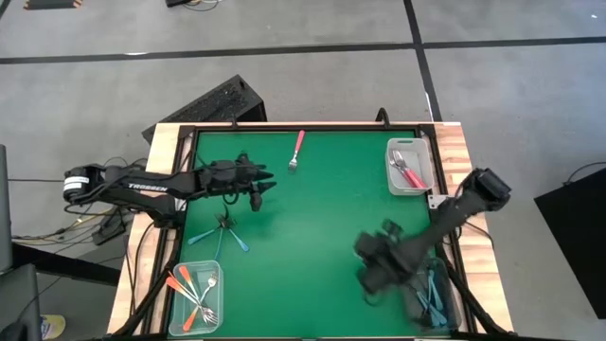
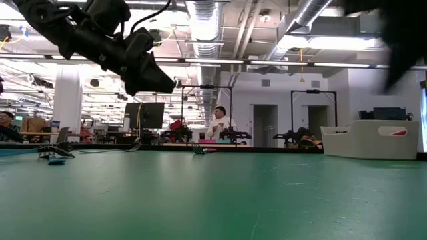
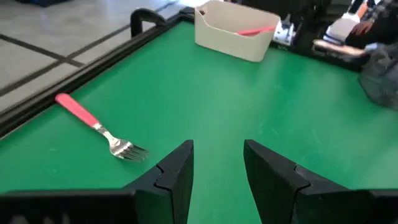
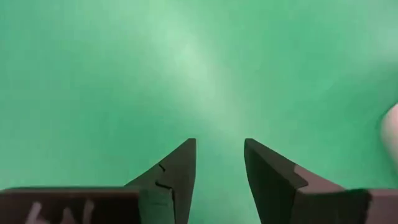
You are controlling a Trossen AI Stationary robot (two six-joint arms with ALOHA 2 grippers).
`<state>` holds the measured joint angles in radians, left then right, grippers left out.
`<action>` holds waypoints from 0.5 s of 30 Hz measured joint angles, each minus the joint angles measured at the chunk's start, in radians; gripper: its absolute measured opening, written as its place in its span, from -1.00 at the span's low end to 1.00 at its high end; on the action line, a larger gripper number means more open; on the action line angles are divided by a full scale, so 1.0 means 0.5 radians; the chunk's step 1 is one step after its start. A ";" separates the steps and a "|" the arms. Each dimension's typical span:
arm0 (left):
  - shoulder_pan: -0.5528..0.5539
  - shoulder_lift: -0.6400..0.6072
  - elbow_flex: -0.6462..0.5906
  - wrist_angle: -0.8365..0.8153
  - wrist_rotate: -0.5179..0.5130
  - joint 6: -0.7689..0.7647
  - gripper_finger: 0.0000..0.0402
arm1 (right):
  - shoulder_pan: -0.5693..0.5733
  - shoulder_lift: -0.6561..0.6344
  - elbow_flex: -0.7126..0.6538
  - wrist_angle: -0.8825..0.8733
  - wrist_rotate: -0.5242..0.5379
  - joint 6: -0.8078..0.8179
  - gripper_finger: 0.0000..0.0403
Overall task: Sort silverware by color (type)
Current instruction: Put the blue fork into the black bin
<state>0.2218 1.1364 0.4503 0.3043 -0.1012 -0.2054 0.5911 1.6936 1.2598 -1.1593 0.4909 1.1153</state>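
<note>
A pink-red-handled fork [image 1: 297, 150] lies flat on the green mat near the far edge; in the left wrist view the same fork [image 3: 98, 127] lies ahead of my open, empty left gripper [image 3: 217, 148]. My left gripper [image 1: 265, 181] hovers above the mat, short of that fork. Three light blue forks [image 1: 227, 232] lie crossed on the mat under my left arm. My right gripper [image 4: 219, 147] is open and empty over bare mat near the table's right near part [image 1: 371, 282]. Orange forks [image 1: 194, 294] fill the near-left bin, pink-red forks [image 1: 409, 171] the far-right bin, blue forks [image 1: 436, 294] the near-right bin.
Three bins stand at the mat's corners: near left [image 1: 180, 317], far right [image 1: 394, 185], near right [image 1: 426, 320]. A raised black frame [image 1: 312, 128] borders the mat. The mat's middle [image 1: 312, 237] is bare. People and benches show in the room beyond in the low view.
</note>
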 joint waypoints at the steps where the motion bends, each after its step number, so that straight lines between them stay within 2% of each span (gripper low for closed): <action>1: -0.012 -0.029 0.000 -0.033 -0.007 -0.020 -0.37 | -0.085 0.000 0.000 0.027 0.091 -0.076 -0.22; 3: -0.043 -0.097 0.000 -0.095 -0.023 -0.042 -0.37 | -0.256 0.000 0.000 0.113 0.165 -0.252 -0.23; 8: -0.094 -0.293 -0.027 -0.317 -0.139 -0.050 -0.37 | -0.612 0.000 0.000 0.493 0.097 -0.873 -0.26; 12: -0.159 -0.435 -0.102 -0.542 -0.151 -0.220 -0.37 | -0.786 0.000 0.000 0.832 -0.088 -1.304 -0.27; 15: -0.235 -0.528 -0.192 -0.795 -0.200 -0.430 -0.37 | -0.849 0.000 0.000 1.018 -0.200 -1.491 -0.28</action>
<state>0.1043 0.8724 0.3543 -0.0932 -0.2012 -0.4205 0.1664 1.6936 1.2598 -0.6505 0.3908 0.3700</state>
